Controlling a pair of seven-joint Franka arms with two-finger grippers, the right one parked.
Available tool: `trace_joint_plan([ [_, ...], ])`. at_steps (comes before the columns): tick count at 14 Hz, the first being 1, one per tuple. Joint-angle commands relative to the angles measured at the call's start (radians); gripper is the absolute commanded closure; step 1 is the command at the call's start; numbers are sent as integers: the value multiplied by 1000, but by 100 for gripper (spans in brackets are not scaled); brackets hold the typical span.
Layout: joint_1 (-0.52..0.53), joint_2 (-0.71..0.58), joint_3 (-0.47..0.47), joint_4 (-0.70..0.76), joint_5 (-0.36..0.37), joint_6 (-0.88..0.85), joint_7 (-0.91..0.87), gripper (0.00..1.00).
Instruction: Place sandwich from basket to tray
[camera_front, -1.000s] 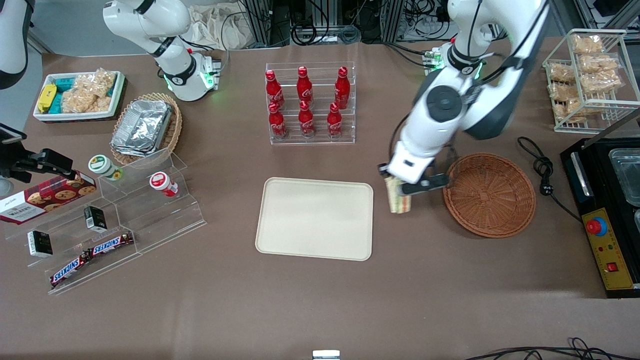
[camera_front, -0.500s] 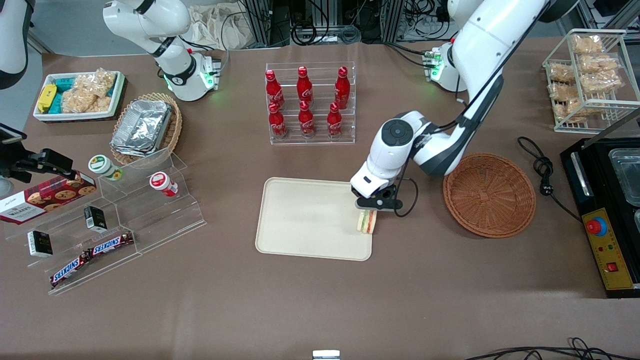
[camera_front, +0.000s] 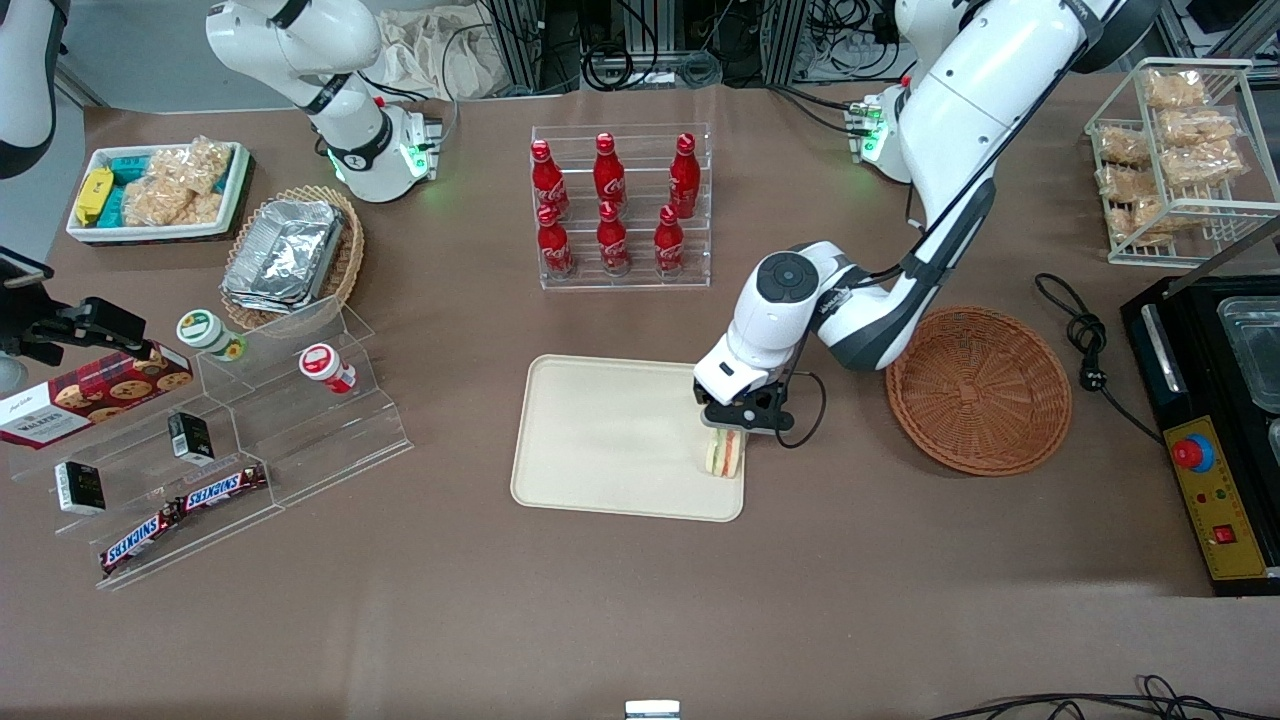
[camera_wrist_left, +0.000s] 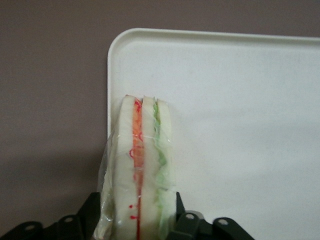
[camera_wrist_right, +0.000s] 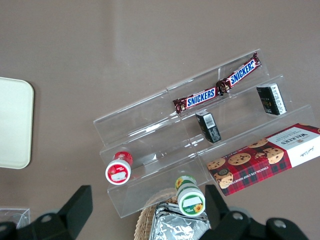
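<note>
My gripper (camera_front: 738, 428) is shut on the sandwich (camera_front: 726, 455), a clear-wrapped wedge of pale bread with orange and green filling. It hangs upright over the cream tray (camera_front: 600, 440), at the tray's edge nearest the basket. In the wrist view the sandwich (camera_wrist_left: 142, 165) stands between the dark fingers (camera_wrist_left: 186, 222) above the tray's corner (camera_wrist_left: 225, 100); I cannot tell whether it touches the tray. The reddish-brown wicker basket (camera_front: 978, 388) sits beside the tray toward the working arm's end, with nothing in it.
A clear rack of red cola bottles (camera_front: 615, 205) stands farther from the front camera than the tray. Acrylic shelves (camera_front: 230, 440) with snacks lie toward the parked arm's end. A black appliance (camera_front: 1215, 420) and a wire rack (camera_front: 1180, 150) sit at the working arm's end.
The gripper carried the sandwich from beside the basket to over the tray's edge, then lowered and shifted slightly further over the tray.
</note>
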Motion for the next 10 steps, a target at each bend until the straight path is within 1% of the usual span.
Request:
trace_joint_plan([
  [1,14,-73,-1,10,28,-11,-121,1],
  [3,52,-153,-1,7,17,-50,-167,1],
  [5,99,-223,-4,10,2,-115,-172,1],
  [8,165,-328,-5,1,-94,-199,-126,1],
  [9,182,-360,-7,3,-149,-245,-69,1],
  [10,190,-388,-5,9,-232,-298,21,1],
])
